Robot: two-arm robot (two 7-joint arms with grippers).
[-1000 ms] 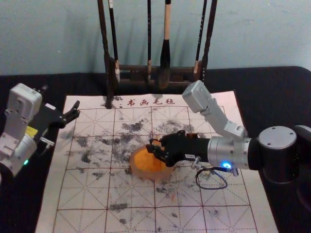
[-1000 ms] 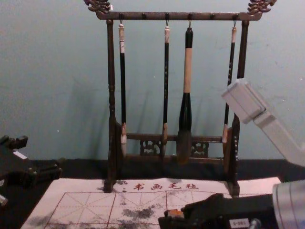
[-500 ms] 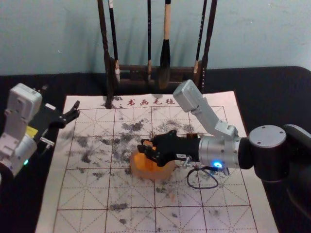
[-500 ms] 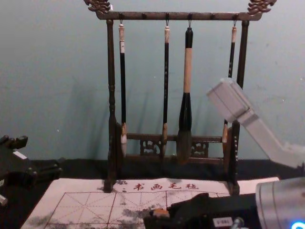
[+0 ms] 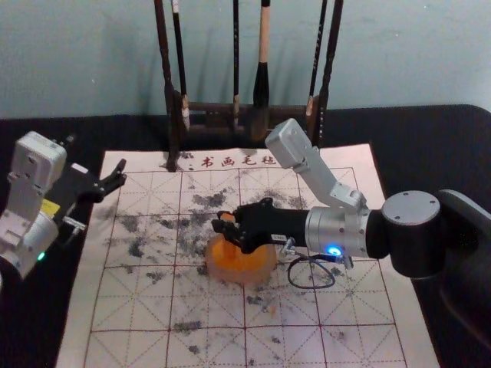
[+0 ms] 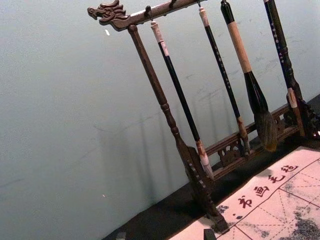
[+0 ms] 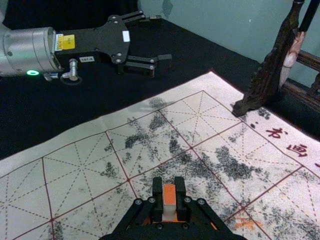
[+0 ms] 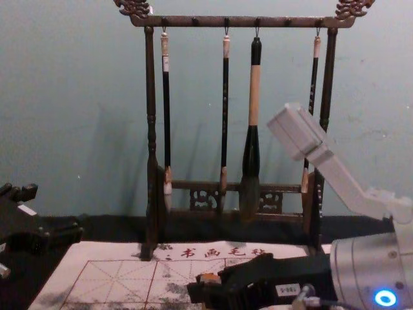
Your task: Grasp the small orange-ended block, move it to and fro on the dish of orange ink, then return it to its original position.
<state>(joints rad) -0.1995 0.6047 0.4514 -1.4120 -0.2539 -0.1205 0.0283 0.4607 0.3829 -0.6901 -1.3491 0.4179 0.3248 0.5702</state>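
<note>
The right tool point(image 5: 227, 223) is over the dish point(image 5: 247, 277), at its far left rim, its arm reaching in across the mat's right edge. Its jaws are drawn together on the block point(image 7: 169, 195), one on each side, with no gap showing between them and it. The block is orange at its top end, pale in the middle and orange again lower down; it stands roughly upright in the grip. Whether its lower end touches the ink point(image 5: 249, 258) cannot be told, since the tool partly covers that spot.

The dish is round, with orange ink inside, and sits near the middle of the mat point(image 5: 134, 307), between its left and right edges. A small orange mark point(image 5: 271, 310) lies on the mat just beyond the dish's near right rim. The mat has a red grid, dark smudges and a row of red characters along its far edge.

The left tool point(image 5: 97, 154) is parked over the dark surface point(image 5: 430, 153), by the mat's far left corner, its jaws spread wide with nothing in them.

At the mat's far edge stands a dark wooden rack point(image 8: 150, 129), from which four brushes point(image 8: 254, 97) hang straight down, the third from the left much the thickest.
</note>
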